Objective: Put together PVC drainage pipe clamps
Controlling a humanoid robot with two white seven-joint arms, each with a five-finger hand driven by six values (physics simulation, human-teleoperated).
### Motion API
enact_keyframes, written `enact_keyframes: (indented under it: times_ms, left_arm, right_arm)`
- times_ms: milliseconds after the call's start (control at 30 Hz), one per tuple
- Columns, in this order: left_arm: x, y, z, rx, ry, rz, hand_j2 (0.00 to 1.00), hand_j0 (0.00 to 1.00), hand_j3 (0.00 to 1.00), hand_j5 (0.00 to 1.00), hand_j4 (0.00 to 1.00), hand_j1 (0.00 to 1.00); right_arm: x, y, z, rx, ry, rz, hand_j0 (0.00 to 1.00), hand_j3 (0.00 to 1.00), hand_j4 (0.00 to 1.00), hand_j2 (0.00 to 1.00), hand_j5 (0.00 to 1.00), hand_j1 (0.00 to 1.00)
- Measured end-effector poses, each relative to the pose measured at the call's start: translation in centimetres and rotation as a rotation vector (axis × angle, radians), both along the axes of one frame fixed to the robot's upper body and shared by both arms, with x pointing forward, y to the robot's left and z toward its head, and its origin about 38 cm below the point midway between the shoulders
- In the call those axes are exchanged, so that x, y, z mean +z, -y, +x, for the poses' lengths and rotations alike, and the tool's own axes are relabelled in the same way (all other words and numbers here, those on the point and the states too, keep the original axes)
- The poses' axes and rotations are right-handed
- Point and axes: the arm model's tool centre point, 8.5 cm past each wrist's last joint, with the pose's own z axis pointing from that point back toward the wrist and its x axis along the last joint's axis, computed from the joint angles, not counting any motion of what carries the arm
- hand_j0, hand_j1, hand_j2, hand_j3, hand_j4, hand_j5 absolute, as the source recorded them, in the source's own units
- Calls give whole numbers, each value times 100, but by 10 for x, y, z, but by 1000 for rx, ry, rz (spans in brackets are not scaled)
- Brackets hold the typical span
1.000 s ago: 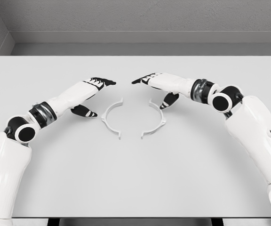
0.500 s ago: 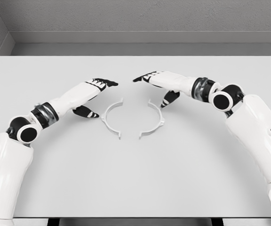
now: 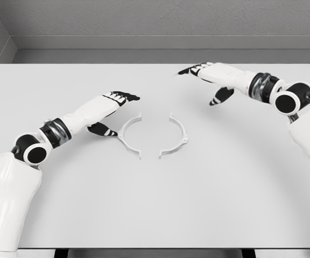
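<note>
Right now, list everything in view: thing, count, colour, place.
clamp half on the left: one, white, table centre, opening toward its partner, apart from it
clamp half on the right: one, white, table centre, facing the first across a gap
table: one, light grey, fills most of the view
wall: grey, behind the table
left hand: one, white with black fingers, open, just left of the left clamp half
right hand: one, white with black fingers, open, up and to the right of the clamp halves

Two clamp halves — one table — two hands
</note>
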Motion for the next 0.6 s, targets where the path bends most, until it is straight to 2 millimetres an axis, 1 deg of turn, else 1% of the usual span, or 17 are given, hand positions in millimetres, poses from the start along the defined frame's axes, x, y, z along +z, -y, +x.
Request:
enact_keyframes:
  times_ms: [100,133,233,433,600]
  left_arm:
    - [0,2,-1,-5,1,-1,100,100,100,100,100,100]
    - [0,4,-1,-8,1,-4,100,100,100,100,100,100]
    - [0,10,-1,-14,2,-13,100,100,100,100,100,100]
    - [1,17,-3,-23,8,-26,100,100,100,100,100,100]
    - [2,21,-3,-28,13,-22,100,100,100,100,100,100]
  right_arm:
    - [7,13,-3,26,28,-28,100,100,100,100,100,100]
    - [13,16,-2,30,39,-36,100,100,100,100,100,100]
    - [18,21,-1,33,50,-51,100,100,100,100,100,100]
    - [18,25,-1,32,50,-60,100,100,100,100,100,100]
    - [19,38,-2,14,48,-80,100,100,100,100,100,100]
